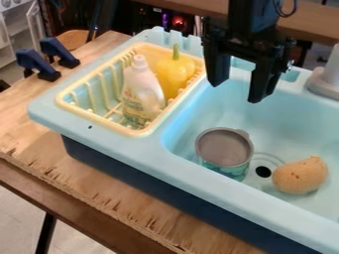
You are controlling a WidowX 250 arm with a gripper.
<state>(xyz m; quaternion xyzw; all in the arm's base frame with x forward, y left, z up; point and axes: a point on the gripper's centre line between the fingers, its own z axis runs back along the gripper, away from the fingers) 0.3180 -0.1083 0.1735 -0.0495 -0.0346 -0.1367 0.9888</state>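
Observation:
The black gripper (237, 93) hangs over the back left part of the sink basin, its two fingers apart and nothing between them. Below it in the basin stands a grey-topped cup (225, 149) with a teal patterned side. To the cup's right, beside the dark drain hole, lies an orange-tan sponge-like piece (301, 175). Left of the gripper, a pale yellow rack (137, 133) holds a white bottle (141, 92) and a yellow pepper (174, 74) with a green stem, the pepper behind and right of the bottle.
The light blue sink (218, 191) sits on a wooden table (112, 198). A grey faucet base (325, 79) rises at the right back rim. Two dark blue clamps (58, 52) are at the table's left back edge. A raised rim separates rack and basin.

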